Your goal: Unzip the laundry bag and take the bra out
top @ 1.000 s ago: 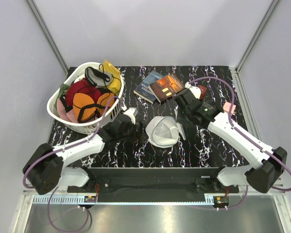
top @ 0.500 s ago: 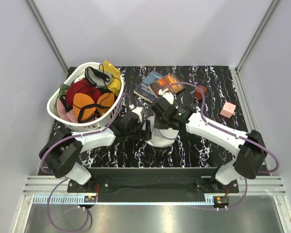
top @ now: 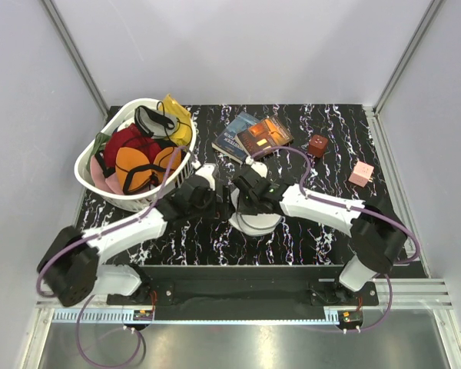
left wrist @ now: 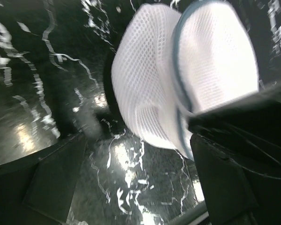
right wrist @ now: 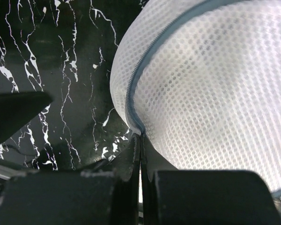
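The laundry bag [top: 261, 217] is a white mesh dome lying on the black marbled table between my two grippers. It fills the right wrist view [right wrist: 210, 84] with its blue-grey zip running down its left edge. My right gripper [top: 243, 201] is at the bag's left far side, and its jaws [right wrist: 140, 140] are pressed together on the lower end of the zip. My left gripper [top: 217, 201] is just left of the bag, open and empty [left wrist: 136, 187], with the bag [left wrist: 168, 79] a little ahead of it. The bra is on top in the white basket.
A white slotted basket [top: 92, 181] full of clothes, with an orange-cupped piece on top, stands at the back left beside my left arm. Two books [top: 253, 134] lie behind the bag. A dark red box [top: 317, 144] and a pink block [top: 361, 173] sit at the right.
My right arm swung from the bag's right side over to its left far side and shut on the zip. The bag tipped lower. My left gripper moved in, then drew back slightly.
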